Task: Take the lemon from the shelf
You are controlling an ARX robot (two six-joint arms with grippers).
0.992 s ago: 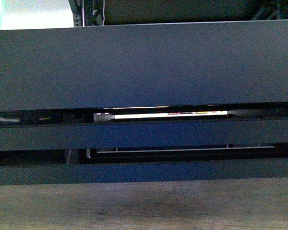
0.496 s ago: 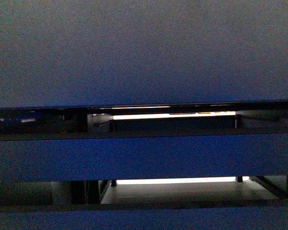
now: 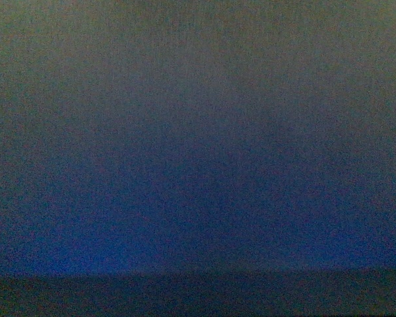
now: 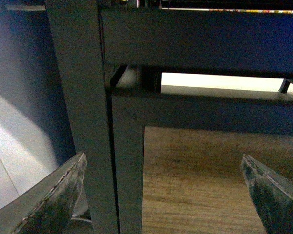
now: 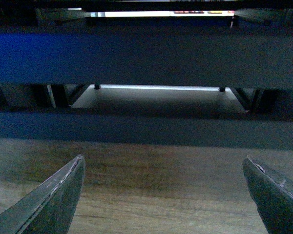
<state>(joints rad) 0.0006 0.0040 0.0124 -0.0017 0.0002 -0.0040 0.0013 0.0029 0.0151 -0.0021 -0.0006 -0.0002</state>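
Front view: dark, nothing read.
L gripper: jaws wide apart, empty; faces shelf corner post, wood surface beyond.
R gripper: jaws wide apart, empty; faces shelf's lower front edges.
Lemon: position can't tell.

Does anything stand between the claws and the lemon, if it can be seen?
No lemon clearly shows, and the front view is dark, so I cannot tell. The front edges of the shelf cross ahead of the open right claw; its upright post stands ahead of the open left claw.
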